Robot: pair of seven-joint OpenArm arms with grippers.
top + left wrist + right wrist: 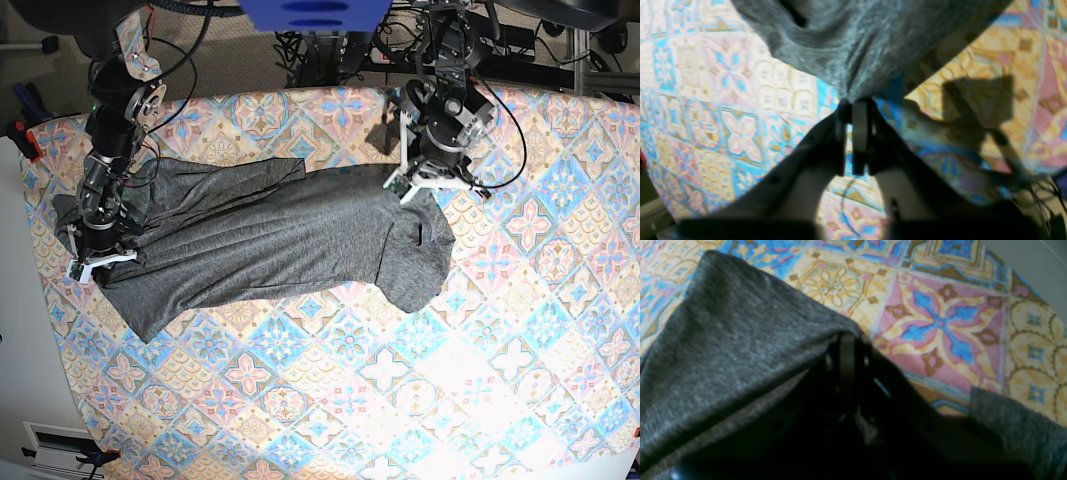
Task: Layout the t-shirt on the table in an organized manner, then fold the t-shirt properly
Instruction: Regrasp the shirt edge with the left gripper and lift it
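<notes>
Right now the t-shirt (pixel 270 240) lies spread across the far half of the table (pixel 420 400), stretched sideways and a bit wrinkly; one end sits near the table's left edge and the other end flops toward the middle. The right gripper (pixel 848 350) is by the left edge; its jaws are squeezed together on a fold of the grey cloth, which drapes over it. The left gripper (pixel 853 108) is nearer the far edge; its jaws are almost together with a thin gap between them, and the bunched tip of the shirt sits right at the tips.
</notes>
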